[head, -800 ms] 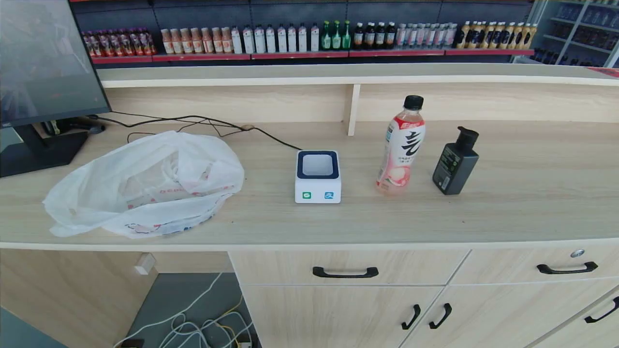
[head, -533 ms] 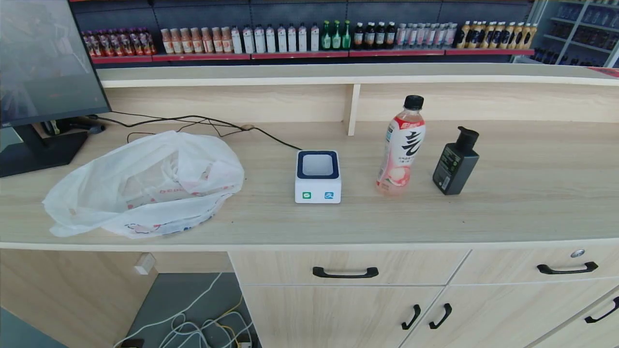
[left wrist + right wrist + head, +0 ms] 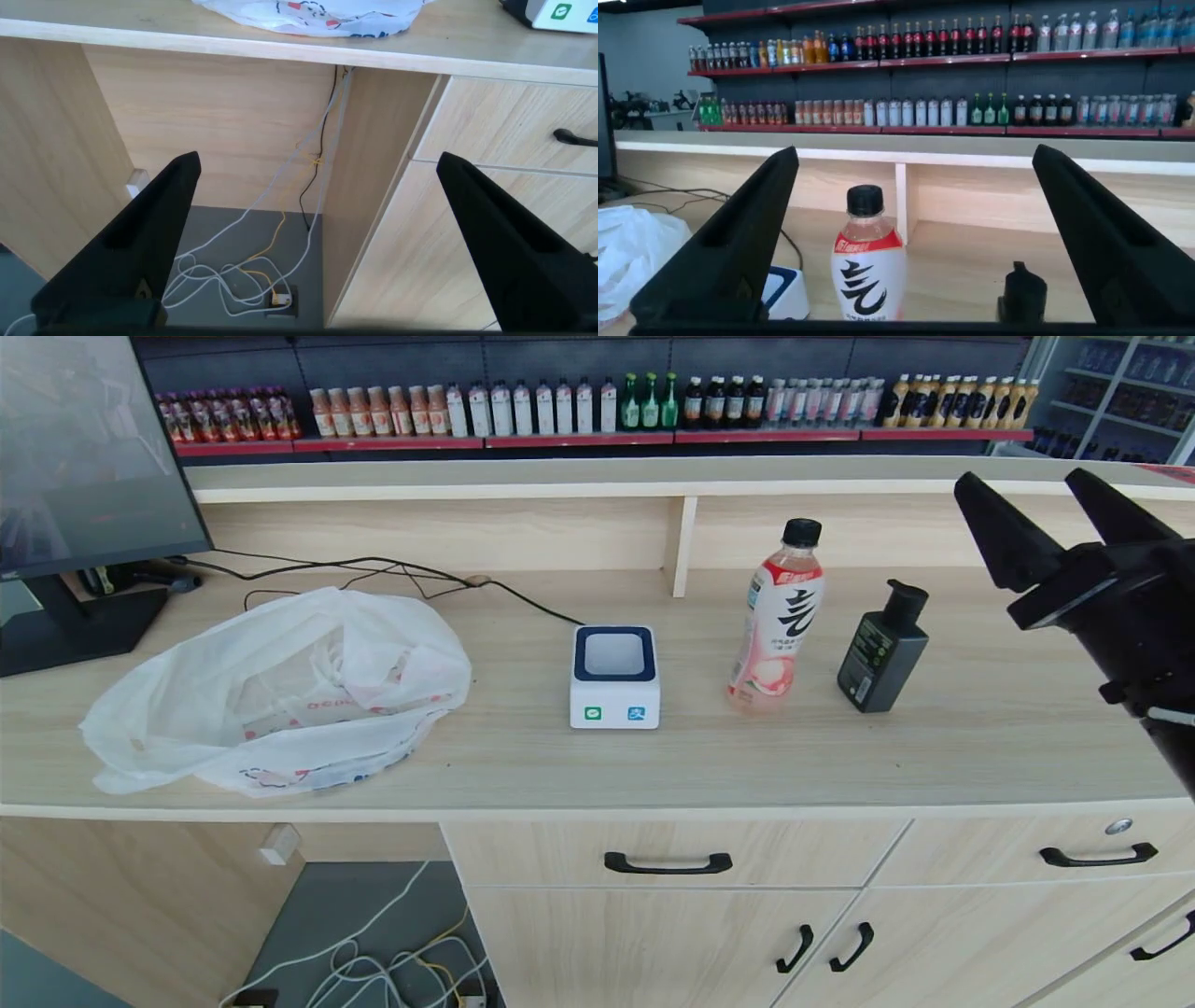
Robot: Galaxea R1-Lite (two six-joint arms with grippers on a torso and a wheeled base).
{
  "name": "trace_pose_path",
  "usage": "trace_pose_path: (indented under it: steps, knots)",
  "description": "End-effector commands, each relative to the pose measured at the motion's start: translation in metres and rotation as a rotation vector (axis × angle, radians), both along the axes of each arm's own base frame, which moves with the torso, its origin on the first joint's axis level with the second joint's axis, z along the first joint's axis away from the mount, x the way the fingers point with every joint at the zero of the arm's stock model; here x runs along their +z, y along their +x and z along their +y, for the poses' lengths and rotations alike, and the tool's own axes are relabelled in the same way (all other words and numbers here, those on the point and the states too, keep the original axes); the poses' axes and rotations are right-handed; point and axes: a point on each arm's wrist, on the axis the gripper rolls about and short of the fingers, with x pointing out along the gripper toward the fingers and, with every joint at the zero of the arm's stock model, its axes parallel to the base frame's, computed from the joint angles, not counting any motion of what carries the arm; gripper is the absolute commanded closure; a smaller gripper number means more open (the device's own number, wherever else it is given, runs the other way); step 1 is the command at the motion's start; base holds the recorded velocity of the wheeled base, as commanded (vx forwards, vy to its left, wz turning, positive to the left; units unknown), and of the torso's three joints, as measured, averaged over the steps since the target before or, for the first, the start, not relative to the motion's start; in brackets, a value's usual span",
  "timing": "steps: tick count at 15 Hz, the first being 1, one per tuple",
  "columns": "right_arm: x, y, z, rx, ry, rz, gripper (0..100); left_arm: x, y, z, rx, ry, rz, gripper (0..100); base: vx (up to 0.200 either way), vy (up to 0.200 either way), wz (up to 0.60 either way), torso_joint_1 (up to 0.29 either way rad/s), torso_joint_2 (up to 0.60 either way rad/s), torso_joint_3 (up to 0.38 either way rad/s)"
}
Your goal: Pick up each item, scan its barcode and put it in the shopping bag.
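Head view: the right gripper (image 3: 1025, 485) has come in over the right end of the counter (image 3: 980, 747), where a moment ago no arm showed; it hangs above the counter with its jaws spread wide and nothing between them, well to the right of the two items. This looks like the start of the first pick. The pink drink bottle (image 3: 777, 616) stands upright with its cap on; the dark pump bottle (image 3: 882, 649) stands just beside it to the right, apart from it; neither has moved. The scanner (image 3: 613, 677) sits between the items and the shopping bag (image 3: 280, 691); the bag lies slumped at the left with its mouth gaping upward; no item can be made out inside, though its folds hide the bottom; both items are yet to be scanned and bagged.

Left wrist view: the left gripper (image 3: 318, 163) is low in front of the cabinet, below the counter edge, released and holding nothing; the rim of the bag (image 3: 318, 14) and a corner of the scanner (image 3: 551, 11) peek over the edge above it.

Right wrist view: the open fingers frame the drink bottle (image 3: 868, 266) ahead, with the pump bottle (image 3: 1022, 294) beside it; the drink bottle seems the likelier first target.
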Motion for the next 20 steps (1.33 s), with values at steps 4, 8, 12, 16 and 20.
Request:
trace_pose_path:
  steps: [4,8,12,16,20]
  knots:
    - [-0.030,0.037,0.019,0.023,-0.031,0.104,0,0.000,0.000,0.000,0.002,-0.001,0.000,0,0.000,0.000,0.00,0.000,0.00,0.000]
    - [-0.042,0.064,0.029,0.026,-0.040,0.130,0,0.000,0.000,0.000,0.000,-0.001,0.000,0,0.000,0.000,0.00,0.000,0.00,0.000]
    - [-0.052,0.070,0.037,0.046,-0.051,0.159,0,0.000,0.000,0.000,0.000,-0.001,0.000,0,0.000,0.000,0.00,0.000,0.00,0.000]
    - [-0.061,0.074,0.039,0.047,-0.059,0.190,0,0.000,0.000,0.000,0.000,-0.001,0.000,0,0.000,0.000,0.00,0.000,0.00,0.000]
    - [-0.077,0.077,0.040,0.047,-0.075,0.243,0,0.000,0.000,0.000,0.002,-0.001,0.000,0,0.000,0.000,0.00,0.000,0.00,0.000]
